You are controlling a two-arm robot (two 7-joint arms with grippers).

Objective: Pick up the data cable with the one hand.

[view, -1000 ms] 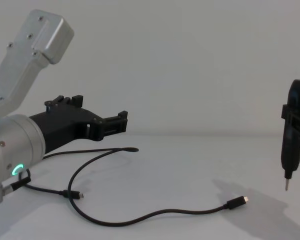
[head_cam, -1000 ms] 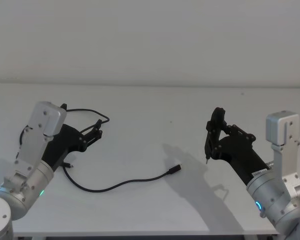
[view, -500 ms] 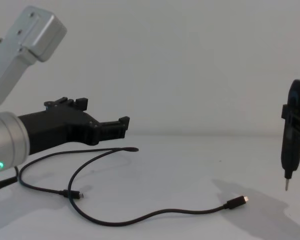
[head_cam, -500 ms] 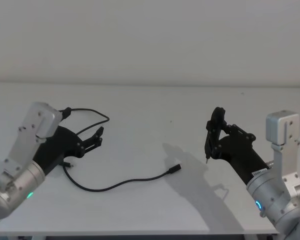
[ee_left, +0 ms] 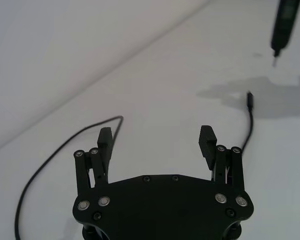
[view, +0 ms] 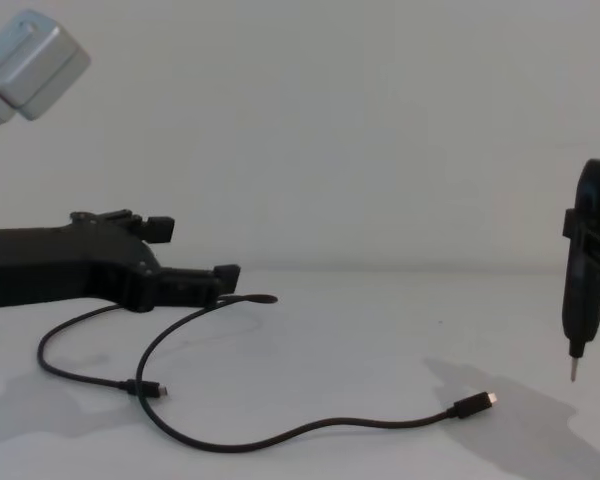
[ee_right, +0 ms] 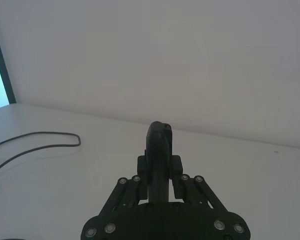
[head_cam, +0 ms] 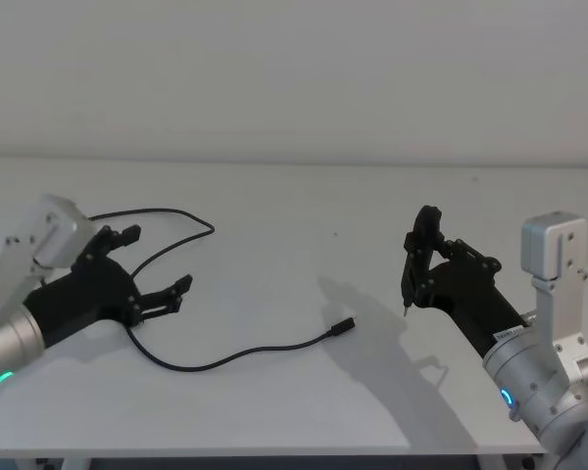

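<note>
The data cable [head_cam: 237,357] lies in a loose black curve on the white table [head_cam: 304,206]. One plug [head_cam: 346,327] points toward the middle, and a loop [head_cam: 181,217] lies at the back left. My left gripper [head_cam: 158,258] is the one hand. It is open and hangs low over the cable's left loop, holding nothing. The chest view shows the left gripper [view: 196,250] just above the cable [view: 280,436]. From the left wrist view, the open left gripper [ee_left: 156,145] has a cable strand [ee_left: 65,146] beside one finger. My right gripper [head_cam: 418,257] stays at the right, shut on a narrow black tool [view: 583,290].
The tool's thin metal tip [head_cam: 405,314] hangs above the table, right of the cable's plug. A second small plug [view: 154,390] lies near the left loop. The table's front edge [head_cam: 294,452] runs well below the cable.
My left arm has drawn back to the left and dropped lower, and its fingers stand wider apart over the loop. The cable and my right arm have not moved.
</note>
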